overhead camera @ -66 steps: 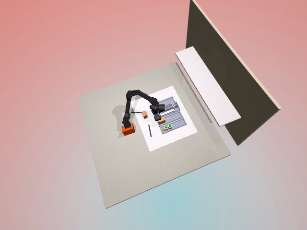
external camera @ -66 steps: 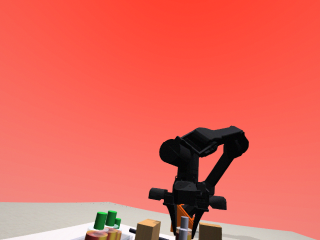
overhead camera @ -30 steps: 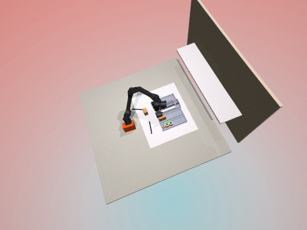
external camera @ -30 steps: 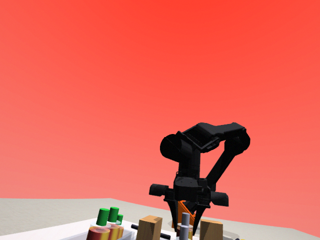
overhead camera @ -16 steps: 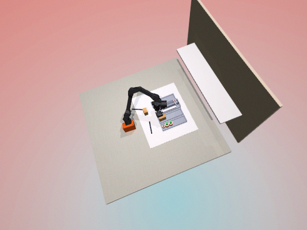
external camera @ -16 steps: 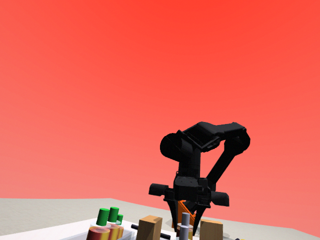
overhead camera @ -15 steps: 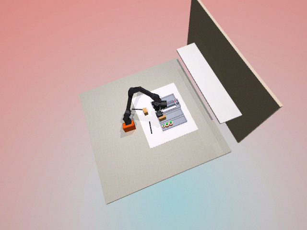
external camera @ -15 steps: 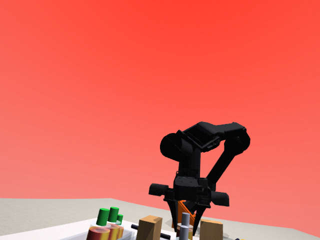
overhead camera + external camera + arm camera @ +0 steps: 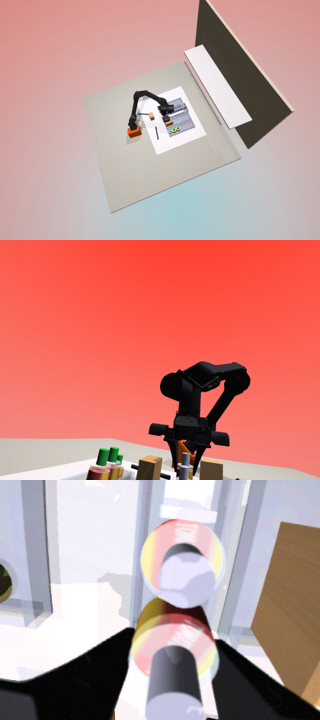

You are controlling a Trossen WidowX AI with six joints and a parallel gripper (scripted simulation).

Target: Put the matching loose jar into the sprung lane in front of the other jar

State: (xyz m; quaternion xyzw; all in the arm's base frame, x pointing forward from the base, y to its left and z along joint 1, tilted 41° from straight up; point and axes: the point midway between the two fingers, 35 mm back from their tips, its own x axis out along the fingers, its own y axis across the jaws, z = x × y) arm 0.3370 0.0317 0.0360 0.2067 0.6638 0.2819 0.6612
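My gripper [image 9: 173, 641] is shut on a jar [image 9: 175, 652] with a grey cap, red and yellow on its body. The held jar's grey cap [image 9: 185, 458] also shows in the exterior view. A matching grey-capped jar [image 9: 182, 557] stands between the walls of the sprung lane [image 9: 232, 595], with the pale pusher plate [image 9: 188, 514] behind it. In the wrist view the held jar is in line in front of it and their outlines meet. I cannot tell whether they touch. The held jar hides the front stop, and its height above the lane floor is unclear.
A wooden block [image 9: 169, 122] [image 9: 149, 468] [image 9: 295, 605] stands right of the lane in the wrist view. Another wooden block [image 9: 151, 116] lies nearer the arm base. Several green-capped jars [image 9: 173, 129] [image 9: 103, 457] stand beyond. A black bar [image 9: 156, 133] lies before the grey tray [image 9: 189, 123].
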